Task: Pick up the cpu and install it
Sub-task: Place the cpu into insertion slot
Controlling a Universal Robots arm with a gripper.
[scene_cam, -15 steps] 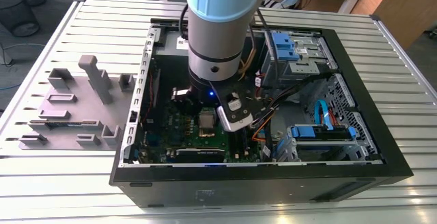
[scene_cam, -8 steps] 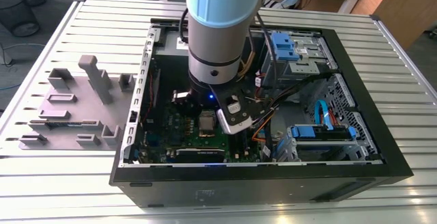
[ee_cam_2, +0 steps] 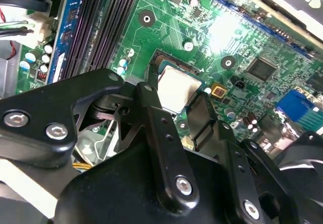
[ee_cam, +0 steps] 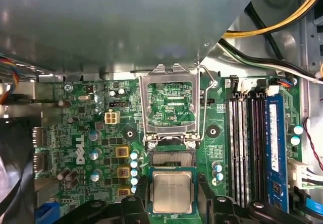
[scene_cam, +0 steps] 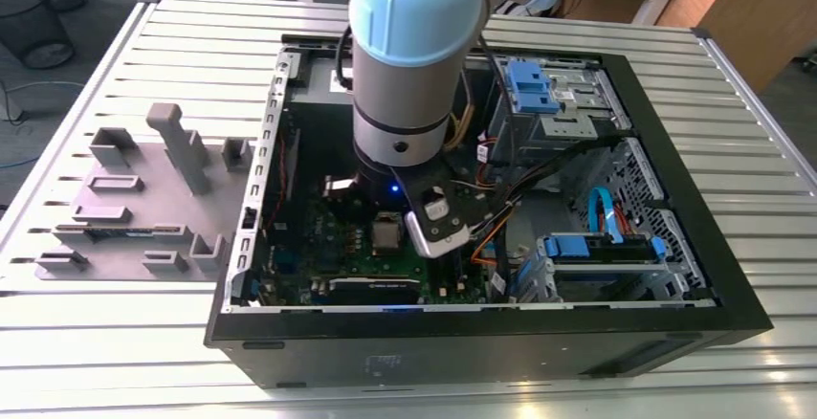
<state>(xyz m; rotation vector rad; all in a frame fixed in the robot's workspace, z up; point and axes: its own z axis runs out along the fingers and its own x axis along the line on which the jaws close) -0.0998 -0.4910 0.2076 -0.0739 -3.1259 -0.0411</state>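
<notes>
Inside the open PC case (scene_cam: 715, 295) on the slatted bench (scene_cam: 128, 342), the arm (scene_cam: 411, 65) hangs wrist-down over the green motherboard (ee_cam: 86, 133). It works in the part of the case towards seven o'clock as the exterior view looks in. The grey holder blocks (scene_cam: 141, 199) lie outside, at nine o'clock from the case.

The cpu (ee_cam: 172, 192), silver top up, is held above the socket, centred beneath the gripper (ee_cam: 172, 182). Neither wrist view shows it off to one side. The two black fingers (ee_cam_2: 150, 114) stand apart, one along each of two opposite edges of the chip. In the first wrist view a thin strip of the chip's own green edge shows between each finger and the metal. The pincer therefore reads as clamped on the part.

The chip is square and has no long axis. What counts is that its sides run parallel to the fingers, with no visible twist against the socket. Just beyond it the hinged load frame (ee_cam: 169, 105) stands flipped open with its lever wire (ee_cam: 204, 108) raised, and the memory slots (ee_cam: 247, 148) run alongside. By the look of it the chip is still held in the gripper, not yet seated, and the frame is not yet closed.
</notes>
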